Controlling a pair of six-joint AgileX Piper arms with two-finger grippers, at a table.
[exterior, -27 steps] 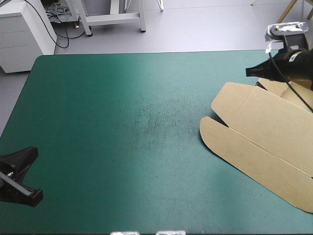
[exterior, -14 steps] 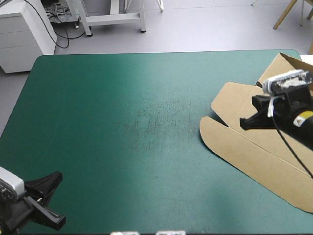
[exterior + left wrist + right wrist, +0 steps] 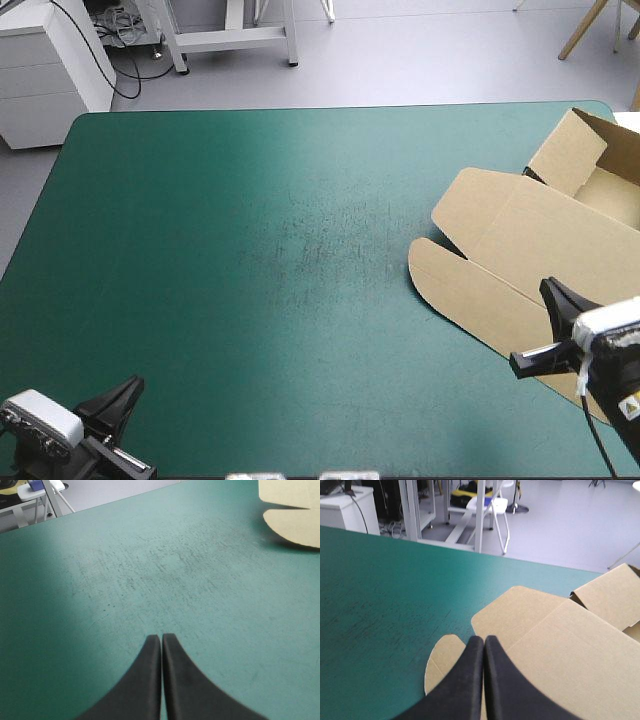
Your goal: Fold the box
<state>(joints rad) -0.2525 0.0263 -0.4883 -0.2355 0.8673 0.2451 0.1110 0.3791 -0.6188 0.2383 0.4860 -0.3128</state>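
The brown box lies at the table's right side. Its lid is flat and points toward the table's middle, and its tray with raised walls sits at the far right corner. My right gripper is shut and holds nothing, raised over the lid's near part. In the right wrist view its fingertips line up over the lid, beside a rounded flap. My left gripper hovers at the near left corner, shut and holding nothing, far from the box. In the left wrist view the gripper points across the cover with the rounded flap off at the upper right.
The teal-green cover stretches from the box to the left edge. A white drawer cabinet and a pale table frame stand on the floor beyond the far edge. The box runs up to the table's right edge.
Both arms have drawn back toward the near edge. The right gripper has left the tray's far corner and crossed the lid, so the tray now shows. The box has not moved.
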